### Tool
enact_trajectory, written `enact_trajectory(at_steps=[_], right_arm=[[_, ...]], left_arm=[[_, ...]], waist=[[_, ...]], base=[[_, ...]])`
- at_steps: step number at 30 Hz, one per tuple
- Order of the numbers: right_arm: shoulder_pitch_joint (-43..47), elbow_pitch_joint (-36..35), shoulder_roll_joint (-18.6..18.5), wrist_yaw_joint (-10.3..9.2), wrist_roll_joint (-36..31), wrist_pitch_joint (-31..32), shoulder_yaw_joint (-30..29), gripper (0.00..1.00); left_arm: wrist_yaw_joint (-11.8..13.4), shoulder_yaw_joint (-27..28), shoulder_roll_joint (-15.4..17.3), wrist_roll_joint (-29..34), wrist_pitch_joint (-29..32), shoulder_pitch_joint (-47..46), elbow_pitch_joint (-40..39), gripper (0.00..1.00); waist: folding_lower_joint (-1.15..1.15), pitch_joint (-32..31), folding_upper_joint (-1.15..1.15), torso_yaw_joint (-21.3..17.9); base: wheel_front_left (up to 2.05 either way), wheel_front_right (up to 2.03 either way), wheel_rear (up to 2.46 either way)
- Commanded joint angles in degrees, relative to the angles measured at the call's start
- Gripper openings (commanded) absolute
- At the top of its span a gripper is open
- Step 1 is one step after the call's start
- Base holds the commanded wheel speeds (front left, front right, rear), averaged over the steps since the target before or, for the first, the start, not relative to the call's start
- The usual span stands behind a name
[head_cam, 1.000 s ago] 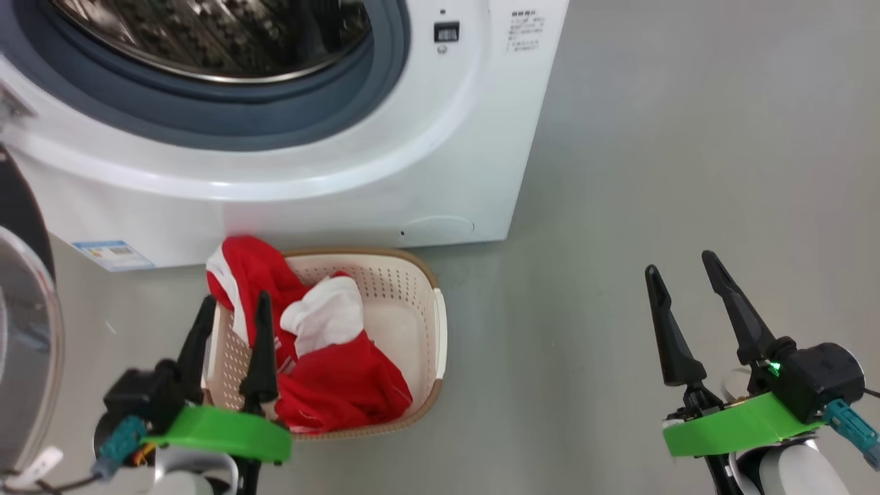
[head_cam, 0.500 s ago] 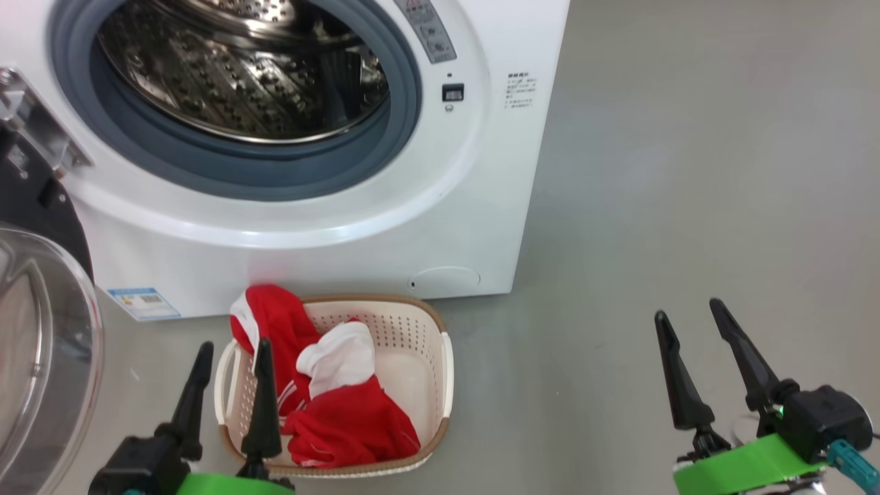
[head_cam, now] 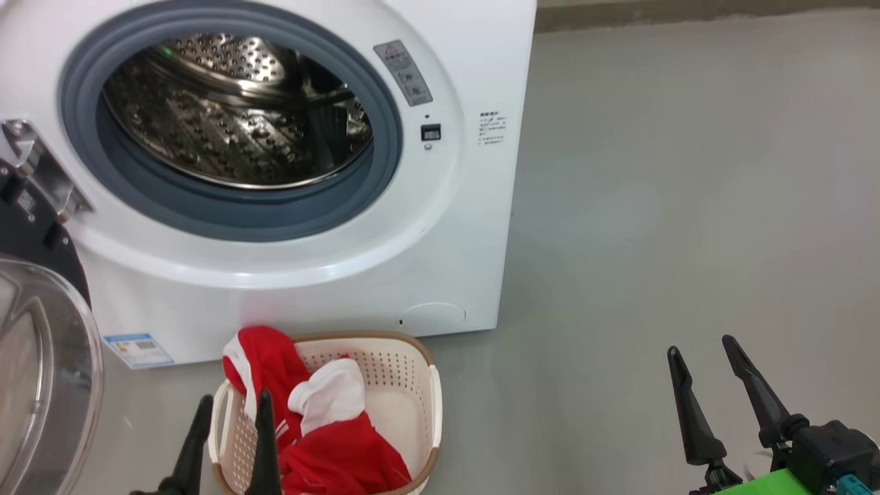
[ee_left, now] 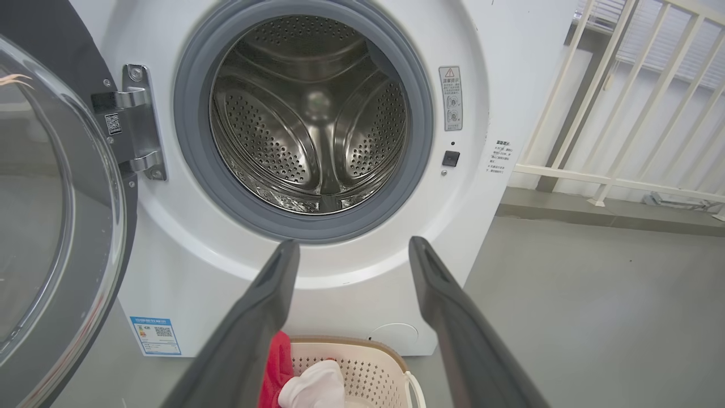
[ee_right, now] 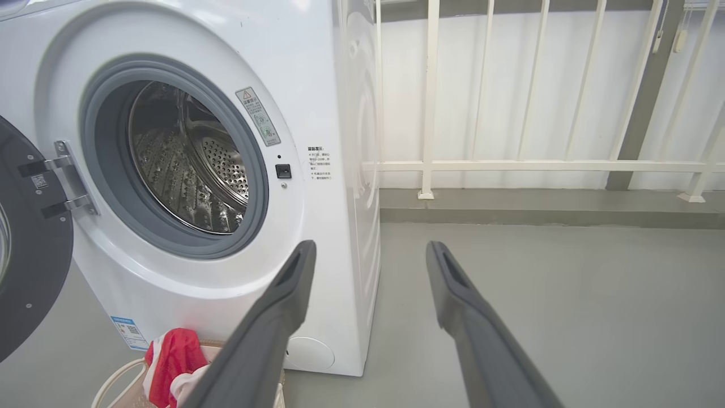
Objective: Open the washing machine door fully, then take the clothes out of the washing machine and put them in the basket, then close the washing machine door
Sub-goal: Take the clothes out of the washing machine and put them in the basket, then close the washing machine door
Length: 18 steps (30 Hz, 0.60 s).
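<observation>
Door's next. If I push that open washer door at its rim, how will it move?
The washing machine door probably swings rigidly on its metal hinge rather than flexing. Its bulging glass window suggests it is heavyish. The smooth black rim may be slippery to push.

One washer (head_cam: pixel 275 302), one door (head_cam: pixel 41 385), one basket (head_cam: pixel 402 385), one garment (head_cam: pixel 344 460). Two end effectors: left end effector (head_cam: pixel 235 397), right end effector (head_cam: pixel 700 345), two fingers (head_cam: pixel 691 412) each.

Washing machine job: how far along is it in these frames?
Done: the washing machine door stands wide open, the drum looks empty, the clothes lie in the basket. In hand: nothing; the left gripper and right gripper have open, empty jaws. Left: closing the door.
</observation>
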Motion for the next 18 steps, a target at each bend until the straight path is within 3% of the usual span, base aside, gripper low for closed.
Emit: enact_trajectory(at_steps=[1,18], right_arm=[[-0.51,-1.65,-0.67,0.36,-0.68,-0.36,1.01,1.00],[0.63,-2.25,-0.67,0.36,-0.70,-0.36,0.58,1.00]], left_arm=[[0.47,1.68,0.43,0.76,-0.45,-0.07,-1.95,1.00],[1.64,2.48,0.42,3.35,-0.45,2.23,-3.55,1.00]], waist=[[0.00,-1.23,0.00,-0.77],[0.00,-2.68,0.00,-0.94]], base=[[0.00,0.00,0.00],[0.00,0.00,0.00]])
